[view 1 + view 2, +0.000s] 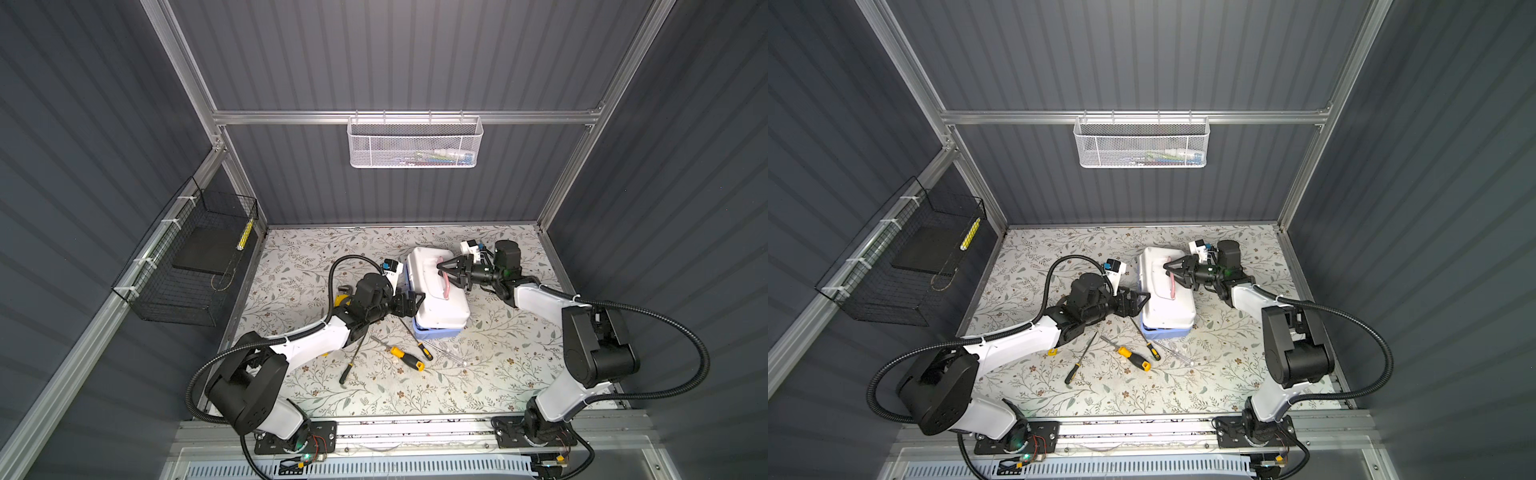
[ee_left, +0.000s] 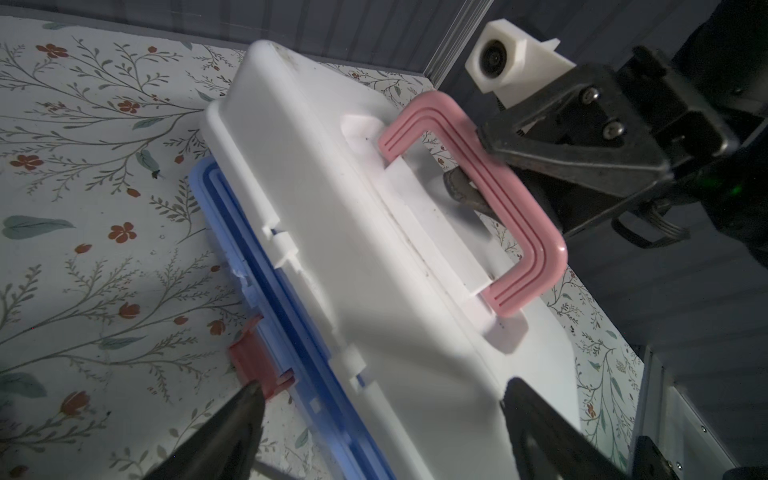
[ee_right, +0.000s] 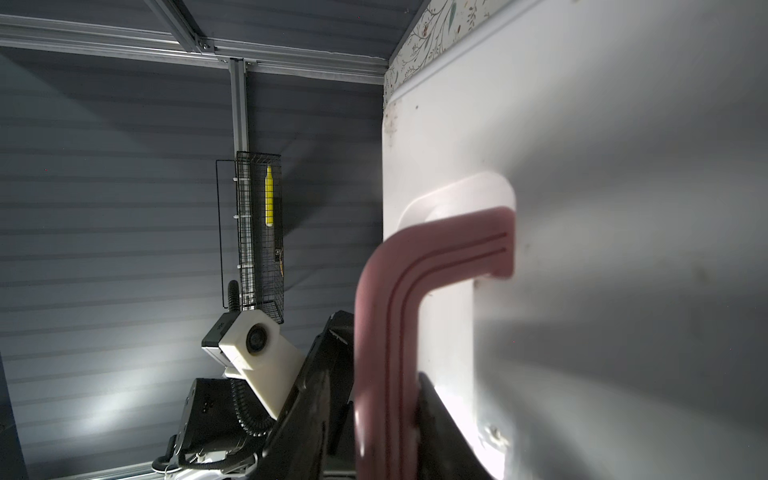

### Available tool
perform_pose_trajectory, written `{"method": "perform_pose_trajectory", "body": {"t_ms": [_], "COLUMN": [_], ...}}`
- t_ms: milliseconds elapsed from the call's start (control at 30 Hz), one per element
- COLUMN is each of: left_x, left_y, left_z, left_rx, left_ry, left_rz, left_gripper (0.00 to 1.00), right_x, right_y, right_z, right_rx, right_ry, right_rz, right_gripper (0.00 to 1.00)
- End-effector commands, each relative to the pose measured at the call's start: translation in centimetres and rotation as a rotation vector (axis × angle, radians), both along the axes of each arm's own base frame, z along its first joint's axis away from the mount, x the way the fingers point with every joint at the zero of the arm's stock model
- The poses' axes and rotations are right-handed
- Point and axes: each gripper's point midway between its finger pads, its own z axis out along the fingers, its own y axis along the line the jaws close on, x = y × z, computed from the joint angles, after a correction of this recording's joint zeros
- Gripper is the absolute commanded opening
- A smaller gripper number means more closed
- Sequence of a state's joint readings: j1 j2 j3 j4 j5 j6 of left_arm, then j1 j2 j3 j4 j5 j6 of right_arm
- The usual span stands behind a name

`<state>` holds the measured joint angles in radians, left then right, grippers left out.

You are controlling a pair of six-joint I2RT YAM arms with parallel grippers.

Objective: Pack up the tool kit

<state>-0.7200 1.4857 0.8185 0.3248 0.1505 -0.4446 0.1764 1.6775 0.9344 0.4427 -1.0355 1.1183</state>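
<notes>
near the middle of the floral surface (image 1: 291,257) sits the tool kit (image 1: 438,301), its lid (image 2: 332,187) down over the blue base (image 1: 434,334). the right hand (image 1: 441,269) reaches across the top and is clamped on the pink handle (image 2: 519,216), with one finger over the bar and one under it in the left wrist view. i judge this is to raise the lid, since the tools lie outside. the left hand (image 1: 417,297) stands empty, jaws apart, against the kit's side, just by the pink latch (image 2: 255,363), which looks undone; it is likely placed there to brace the base while the lid comes up. counted: one kit, two hands, four screwdrivers (image 1: 406,358) loose on the surface just in front of the kit, one of them clear and faint, and one yellow pipe wrench (image 1: 341,298), half hidden behind the left arm. nothing seems packed yet, by my reckoning
</notes>
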Motion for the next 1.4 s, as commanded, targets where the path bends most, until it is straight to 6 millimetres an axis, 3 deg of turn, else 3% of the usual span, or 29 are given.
{"method": "perform_pose_trajectory", "body": {"t_ms": [0, 267, 500, 667, 800, 967, 1367], "left_x": [-0.4, -1.5, -1.2, -1.2, -1.0, -0.6, -0.1], "left_y": [0.3, -0.5, -1.7, -1.5, -0.5, -0.7, -0.7], "left_z": [1.6, 2.3, 2.1, 0.7, 0.5, 0.7, -0.6], "left_rx": [-0.051, -0.172, -0.255, -0.228, -0.203, -0.187, -0.106], "left_ry": [-0.004, 0.062, 0.107, 0.146, 0.131, 0.117, 0.125], "left_rz": [0.008, -0.028, -0.044, -0.024, 0.026, 0.021, 0.024], "left_gripper": [0.93, 0.99, 1.00, 1.00, 1.00, 1.00, 1.00], "right_x": [-0.1, -0.3, -0.3, -0.2, -0.7, -1.3, -1.0], "right_y": [-0.3, -1.2, -1.7, -1.7, -1.3, -0.1, 2.8], "right_z": [1.7, 1.0, 1.0, 1.1, 0.6, 0.0, -0.5], "right_rx": [0.039, 0.037, 0.038, 0.038, 0.011, -0.041, -0.052], "right_ry": [-0.070, -0.066, -0.069, -0.068, -0.059, -0.050, -0.028], "right_rz": [0.015, -0.003, -0.014, -0.020, 0.001, 0.034, 0.096], "right_gripper": [0.33, 0.30, 0.29, 0.28, 0.43, 0.57, 0.60]}}
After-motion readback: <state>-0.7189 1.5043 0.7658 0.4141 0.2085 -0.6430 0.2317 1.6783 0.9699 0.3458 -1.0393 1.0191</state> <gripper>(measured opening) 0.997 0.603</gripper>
